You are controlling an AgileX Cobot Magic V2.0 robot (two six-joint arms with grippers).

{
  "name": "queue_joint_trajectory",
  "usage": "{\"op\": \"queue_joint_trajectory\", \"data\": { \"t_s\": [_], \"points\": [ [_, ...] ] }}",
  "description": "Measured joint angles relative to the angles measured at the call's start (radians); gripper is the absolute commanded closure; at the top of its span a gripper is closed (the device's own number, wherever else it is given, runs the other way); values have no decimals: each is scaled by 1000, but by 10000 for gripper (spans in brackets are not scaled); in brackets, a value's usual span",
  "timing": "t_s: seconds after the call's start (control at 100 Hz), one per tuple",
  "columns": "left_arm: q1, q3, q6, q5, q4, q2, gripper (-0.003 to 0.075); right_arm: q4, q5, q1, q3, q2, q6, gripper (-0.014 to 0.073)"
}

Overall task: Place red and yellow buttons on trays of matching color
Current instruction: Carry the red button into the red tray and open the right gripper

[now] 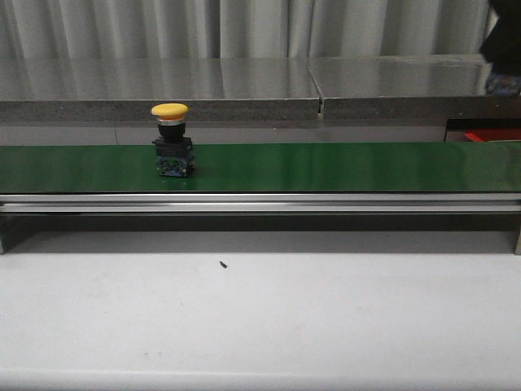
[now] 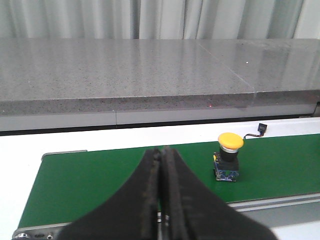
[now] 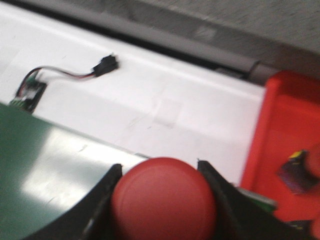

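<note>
While upright, yellow button (image 1: 170, 138) points cap-up.

Pale pleated curtains (image 1: 244, 28) hang behind a speckled grey stone counter (image 1: 163, 85).

button (image 1: 171, 140): stands on the belt (image 1: 326, 167), left part
tray (image 1: 488, 133): behind belt, far right
counter (image 1: 244, 85): behind belt

Front camera sits low, looking level across the green belt (image 1: 326, 167). Left wrist camera looks down along its pincer (image 2: 161, 200) at that same belt and yellow button (image 1: 170, 138). Right wrist camera hangs close over the belt's end beside the red tray (image 3: 285, 145).
</note>
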Motion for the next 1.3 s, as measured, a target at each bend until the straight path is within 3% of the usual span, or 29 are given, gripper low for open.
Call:
{"op": "queue_joint_trajectory", "data": {
  "t_s": [0.23,0.44,0.99,1.3],
  "points": [
    [0,0,0,0,0,0,739,0,0,-175,-147,35,12,557],
    [0,0,0,0,0,0,739,0,4,-243,-241,171,22,557],
    [0,0,0,0,0,0,739,2,0,-273,-515,538,56,557],
    [0,0,0,0,0,0,739,11,-22,-273,-542,620,57,557]
  ]
}}
